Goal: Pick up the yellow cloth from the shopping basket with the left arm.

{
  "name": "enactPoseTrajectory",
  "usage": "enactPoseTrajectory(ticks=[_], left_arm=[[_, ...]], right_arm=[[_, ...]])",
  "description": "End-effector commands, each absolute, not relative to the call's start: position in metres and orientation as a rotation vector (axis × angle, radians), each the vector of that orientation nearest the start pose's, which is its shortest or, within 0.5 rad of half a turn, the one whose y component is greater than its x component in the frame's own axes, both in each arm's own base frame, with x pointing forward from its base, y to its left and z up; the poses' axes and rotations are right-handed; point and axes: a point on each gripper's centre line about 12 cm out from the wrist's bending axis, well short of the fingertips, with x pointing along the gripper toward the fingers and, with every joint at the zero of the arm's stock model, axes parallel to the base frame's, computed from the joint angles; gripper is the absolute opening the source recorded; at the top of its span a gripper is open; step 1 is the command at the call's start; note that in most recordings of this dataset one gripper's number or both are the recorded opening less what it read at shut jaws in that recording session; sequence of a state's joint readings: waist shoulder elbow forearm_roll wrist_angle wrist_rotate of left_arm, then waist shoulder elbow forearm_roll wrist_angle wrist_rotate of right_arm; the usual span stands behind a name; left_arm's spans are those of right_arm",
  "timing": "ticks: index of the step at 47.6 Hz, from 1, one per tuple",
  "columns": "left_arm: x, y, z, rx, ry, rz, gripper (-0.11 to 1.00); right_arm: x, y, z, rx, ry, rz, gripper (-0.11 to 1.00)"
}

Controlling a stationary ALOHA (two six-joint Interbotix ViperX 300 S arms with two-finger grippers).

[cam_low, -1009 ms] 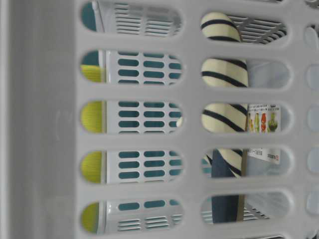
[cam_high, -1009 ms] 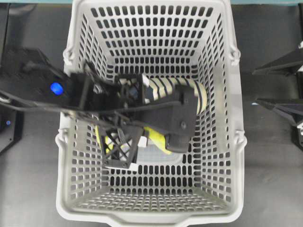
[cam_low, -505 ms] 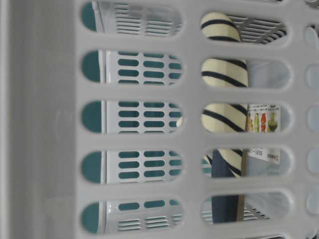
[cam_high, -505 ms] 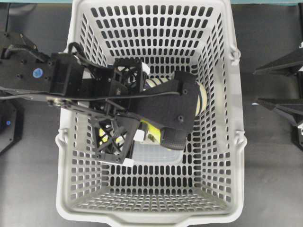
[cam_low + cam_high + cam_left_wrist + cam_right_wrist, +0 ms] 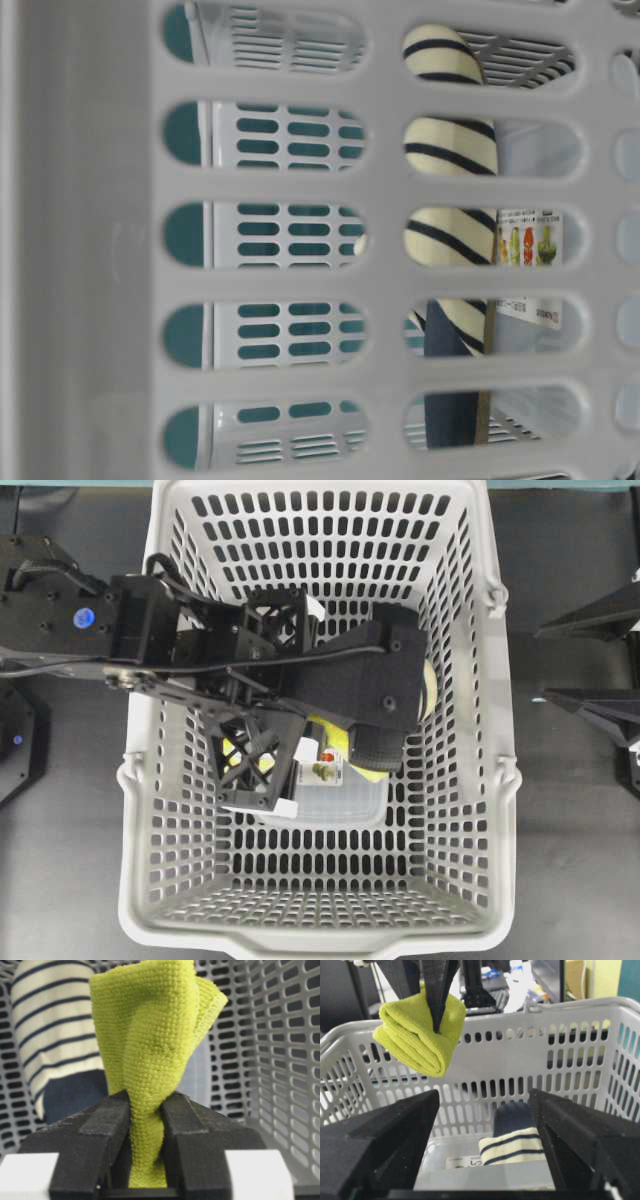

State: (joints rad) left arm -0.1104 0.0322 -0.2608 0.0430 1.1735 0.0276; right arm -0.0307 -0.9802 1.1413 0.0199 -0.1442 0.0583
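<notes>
**Left arm lifts the yellow cloth above the basket**

The left gripper point(image 5: 145, 1110) has its jaws clenched on the yellow cloth point(image 5: 150, 1040), which hangs folded from them, long side roughly level, at about rim height of the grey shopping basket point(image 5: 530, 1055). A striped slipper point(image 5: 512, 1147) lies on the basket floor below. The right gripper point(image 5: 485, 1140) is parked outside, jaws spread and empty. Dark tabletop point(image 5: 570, 830) surrounds the basket.
</notes>
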Motion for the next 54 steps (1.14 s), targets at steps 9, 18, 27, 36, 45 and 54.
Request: enactPoseTrajectory(ticks=[9,18,27,36,45,54], left_arm=[[0.4222,-0.0379,0.4182,0.09,0.88,-0.068,0.13],[0.4234,-0.0354,0.4179,0.03,0.87,-0.036,0.13],[0.4233,-0.0334,0.416,0.021,0.873,-0.028,0.13],[0.4245,-0.0336,0.4139,0.02,0.879,-0.028,0.13],[0.4245,-0.0335,0.4128,0.02,0.882,-0.027,0.13],[0.4242,-0.0335,0.4094,0.021,0.893,-0.027,0.13]], right_arm=[[0.199,-0.0068,0.298,0.08,0.003,-0.036,0.7],[0.1986,-0.0068,0.2975,0.08,0.0,-0.036,0.7],[0.1983,-0.0068,0.298,0.079,-0.003,-0.035,0.7],[0.1983,-0.0068,0.298,0.078,-0.003,-0.035,0.7],[0.1981,-0.0068,0.2956,0.08,0.006,-0.036,0.7],[0.198,-0.0068,0.2955,0.08,0.003,-0.036,0.7]])
